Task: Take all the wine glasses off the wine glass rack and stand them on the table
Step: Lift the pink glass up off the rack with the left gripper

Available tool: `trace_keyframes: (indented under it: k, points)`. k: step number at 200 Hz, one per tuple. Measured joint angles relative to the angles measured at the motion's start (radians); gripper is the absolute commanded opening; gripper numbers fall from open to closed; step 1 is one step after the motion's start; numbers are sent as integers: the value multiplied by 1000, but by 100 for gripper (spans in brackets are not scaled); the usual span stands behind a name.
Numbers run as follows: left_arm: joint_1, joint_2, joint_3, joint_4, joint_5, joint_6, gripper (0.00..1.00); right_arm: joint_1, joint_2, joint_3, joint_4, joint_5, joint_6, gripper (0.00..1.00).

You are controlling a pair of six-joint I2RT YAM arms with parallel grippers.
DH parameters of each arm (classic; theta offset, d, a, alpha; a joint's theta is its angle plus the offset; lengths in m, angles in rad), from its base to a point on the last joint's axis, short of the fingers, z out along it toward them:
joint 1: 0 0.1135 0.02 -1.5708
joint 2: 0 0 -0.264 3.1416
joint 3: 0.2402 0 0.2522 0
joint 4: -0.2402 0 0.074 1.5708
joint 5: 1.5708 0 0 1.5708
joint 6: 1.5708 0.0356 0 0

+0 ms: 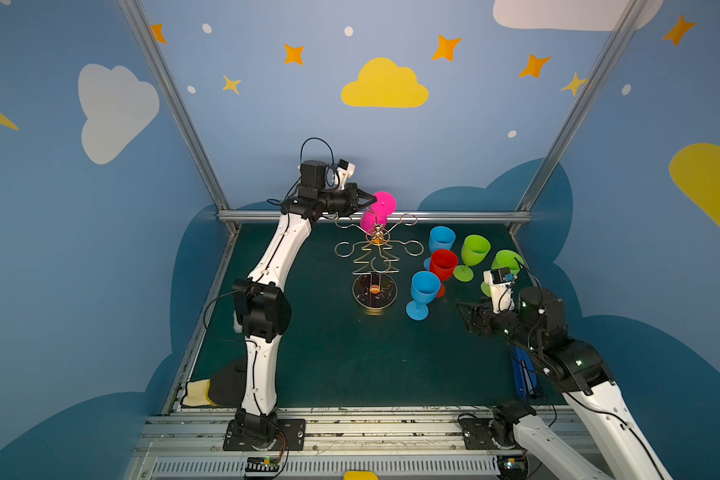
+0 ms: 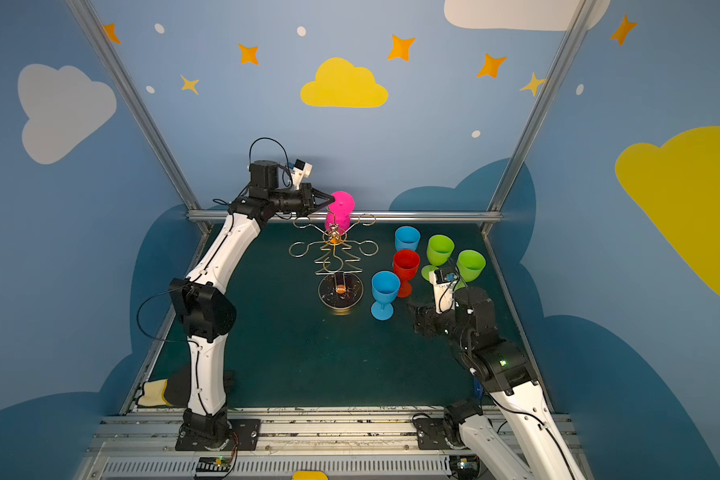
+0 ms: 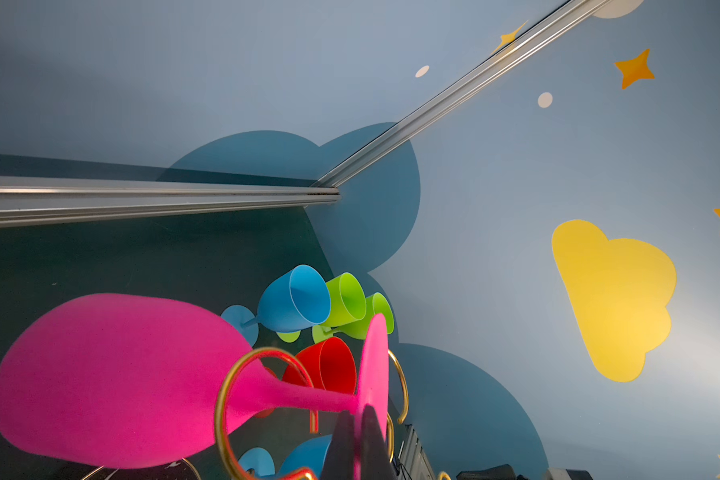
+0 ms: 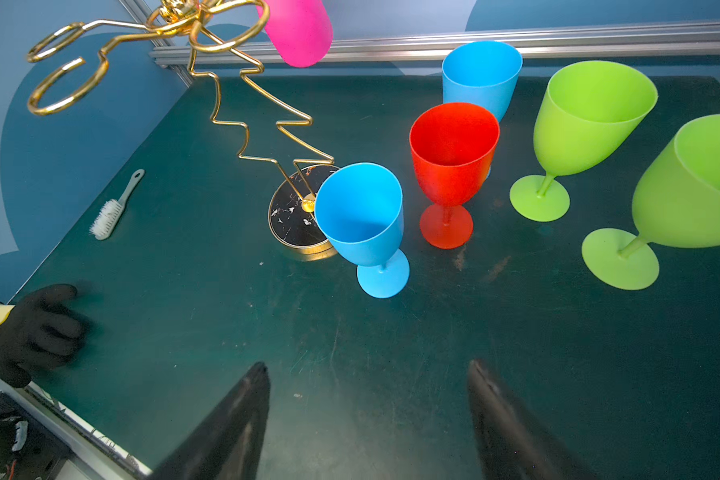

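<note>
Wine glass [image 1: 378, 210] on rack [image 1: 368, 296], five glasses [image 1: 443, 262] rightward

Soft even light is casting faint shadows on the dark green desk [image 4: 350, 332]. Edges are bending wide-angle; the near pink plastic wine glass [image 3: 113, 374] is blurring slightly.

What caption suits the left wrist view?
Left hand pinches the foot of the pink wine glass, its stem inside a loop of the wine glass rack.

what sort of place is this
Probably a robot lab test cell, not a home: two white-and-black robot arms bolted to an aluminium base rail, and blue printed cloud-and-star wall panels on metal framing.
</note>
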Motion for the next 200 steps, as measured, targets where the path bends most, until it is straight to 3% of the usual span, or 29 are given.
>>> trace_keyframes:
  k: [200]
  points:
    - [20,-129,-184,31,19,24,3,-2,-4,0,-1,9,-11,74]
